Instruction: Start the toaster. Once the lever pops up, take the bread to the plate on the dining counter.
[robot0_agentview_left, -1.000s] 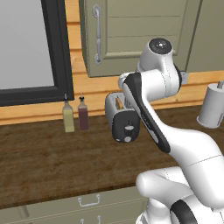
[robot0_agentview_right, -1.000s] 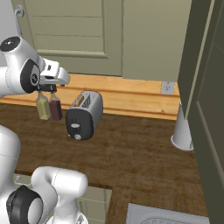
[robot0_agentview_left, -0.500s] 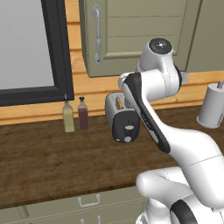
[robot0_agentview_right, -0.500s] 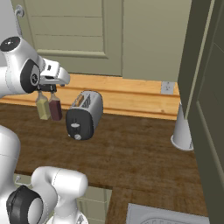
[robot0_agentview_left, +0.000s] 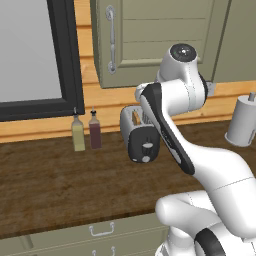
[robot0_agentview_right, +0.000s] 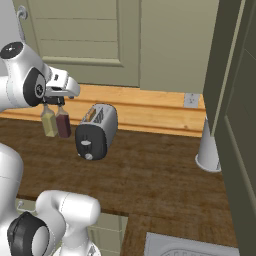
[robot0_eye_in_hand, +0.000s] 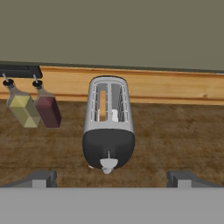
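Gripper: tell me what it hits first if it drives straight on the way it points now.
Most likely the toaster: it sits centred ahead of the open gripper, black end face nearest. Depth is unclear, so it might meet the worktop just short of it.

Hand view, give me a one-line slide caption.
Open gripper hovers above the silver toaster, bread in one slot, two bottles alongside.

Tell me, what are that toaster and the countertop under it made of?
The toaster looks like shiny silver metal on its body, judging by the pale sheen, with a rounded black end face, probably plastic. The worktop appears to be dark wood: brown grain streaks run along it.
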